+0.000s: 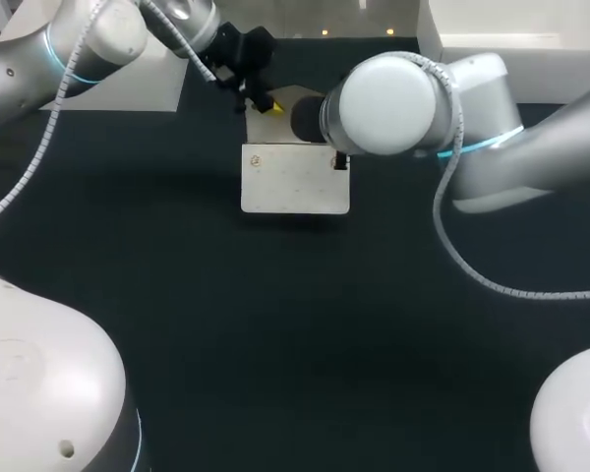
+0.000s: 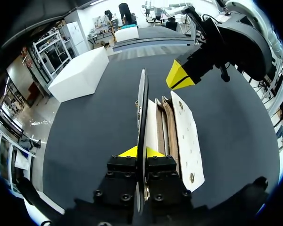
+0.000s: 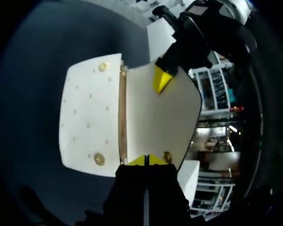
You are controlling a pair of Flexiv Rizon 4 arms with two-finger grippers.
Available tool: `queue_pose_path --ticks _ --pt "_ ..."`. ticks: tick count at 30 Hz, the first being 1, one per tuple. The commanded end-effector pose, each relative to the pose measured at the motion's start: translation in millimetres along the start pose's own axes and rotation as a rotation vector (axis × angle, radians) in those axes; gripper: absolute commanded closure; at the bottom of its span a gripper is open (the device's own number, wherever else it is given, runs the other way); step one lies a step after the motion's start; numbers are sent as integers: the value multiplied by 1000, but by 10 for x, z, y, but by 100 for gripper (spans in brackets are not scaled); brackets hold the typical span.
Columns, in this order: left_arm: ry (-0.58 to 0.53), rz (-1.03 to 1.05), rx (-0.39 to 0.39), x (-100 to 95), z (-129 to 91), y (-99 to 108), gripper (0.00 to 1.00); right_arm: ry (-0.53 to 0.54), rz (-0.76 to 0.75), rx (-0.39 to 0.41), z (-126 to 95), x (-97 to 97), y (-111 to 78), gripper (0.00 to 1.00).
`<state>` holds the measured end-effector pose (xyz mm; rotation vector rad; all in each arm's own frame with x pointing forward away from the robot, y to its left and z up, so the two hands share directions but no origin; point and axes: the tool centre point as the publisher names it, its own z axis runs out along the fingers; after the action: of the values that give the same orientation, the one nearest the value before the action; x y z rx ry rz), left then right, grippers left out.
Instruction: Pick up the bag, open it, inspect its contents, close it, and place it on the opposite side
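The white bag (image 1: pixel 295 182) is held up above the dark table (image 1: pixel 275 324) just above the middle of the head view, its studded front panel (image 3: pixel 87 117) facing up and its flap (image 2: pixel 142 103) lifted away from the body. The left arm comes in from the upper left corner, and the left gripper (image 2: pixel 141 151) has its two yellow tips drawn in to a narrow slit, pinching the thin edge of the flap from both sides. Its wrist view shows the flap edge-on, standing up between the fingers. Just beside the flap there, the brown-lined pockets (image 2: pixel 164 127) of the open bag show, with the front panel lying past them. The right arm enters from the right edge of the head view, and its large white wrist joint (image 1: pixel 388 103) hangs over the bag's upper right corner and hides most of its hand. In its own wrist view the right gripper (image 3: pixel 146 160) has its tips pressed nearly together, clamped on the bag's edge where the brown opening meets the flap. Ahead of it one yellow fingertip (image 3: pixel 161 80) of the left gripper rests against the flap's pale inner face. The two grippers sit at opposite ends of the opening, near each other but apart.
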<state>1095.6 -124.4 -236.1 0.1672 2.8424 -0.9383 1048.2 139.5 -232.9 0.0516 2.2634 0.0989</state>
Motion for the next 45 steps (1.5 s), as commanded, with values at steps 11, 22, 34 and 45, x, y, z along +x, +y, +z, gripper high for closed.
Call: queue_pose_path --ticks 11,22,34,45 --pt "5 -9 -11 -26 -97 -105 100 44 -18 -18 473 -33 94 100" --pt "-9 -45 -9 -98 -130 -128 100 69 -34 -32 501 43 134 100" --pt "-35 -105 20 -156 -158 -127 100 98 -26 -33 453 240 112 100" --pt "-34 -106 57 -150 -176 -167 100 142 -17 -38 488 407 109 100"
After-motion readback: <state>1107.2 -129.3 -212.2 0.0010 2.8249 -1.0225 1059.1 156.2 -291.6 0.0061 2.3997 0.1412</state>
